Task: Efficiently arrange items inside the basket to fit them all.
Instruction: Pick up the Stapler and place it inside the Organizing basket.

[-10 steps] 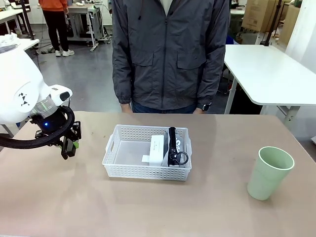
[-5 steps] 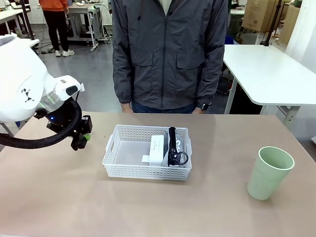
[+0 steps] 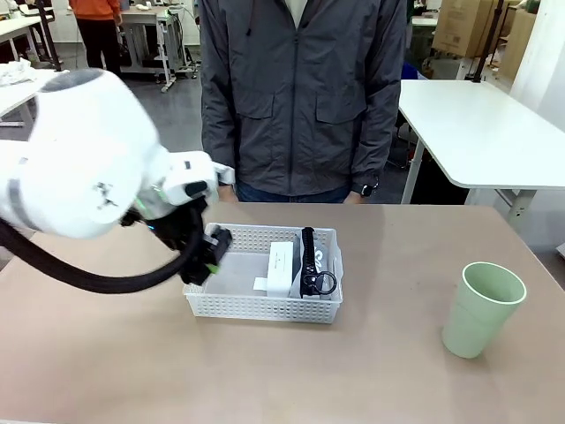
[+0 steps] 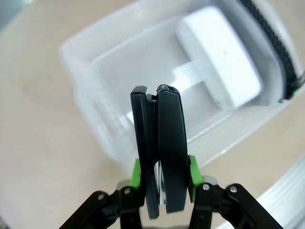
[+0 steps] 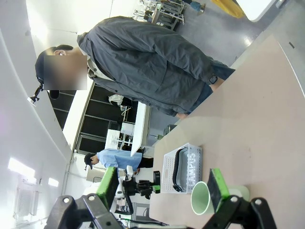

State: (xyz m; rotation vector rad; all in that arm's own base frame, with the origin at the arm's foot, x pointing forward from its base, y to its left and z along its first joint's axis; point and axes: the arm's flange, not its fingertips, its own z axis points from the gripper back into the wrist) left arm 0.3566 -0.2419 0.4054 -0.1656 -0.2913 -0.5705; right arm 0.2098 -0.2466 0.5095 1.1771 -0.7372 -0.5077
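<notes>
As the front view came up, the left gripper (image 3: 212, 254) hung right over the left end of the white basket (image 3: 256, 306), the arm (image 3: 88, 181) reaching in from the left side of the table (image 3: 115, 353). From this side I could not make out its jaws. Inside the basket the small white box (image 3: 282, 268) lay near the middle. The grey pouch (image 3: 311, 265), black strap and ring uppermost, lay just beside it against the right wall. The pale green cup (image 3: 481, 309) stood upright, well apart on the table's right side. A person (image 3: 305, 97) in a grey jacket stood at the far edge. A small black mark on the arm's shell was too blurred to read.

Over to the left wrist view: the left gripper (image 4: 162, 174) was clamped narrow on the black stapler (image 4: 164, 138), green pads pressed to both flanks (a snug grip, that). Below it sat the white basket (image 4: 86, 81), the small white box (image 4: 219, 81) lying flat inside.

In the right wrist view, the right gripper (image 5: 163, 186) had its jaws spread wide. The white basket (image 5: 190, 164) and pale green cup (image 5: 202, 200) showed far off between them, no lettering legible.
</notes>
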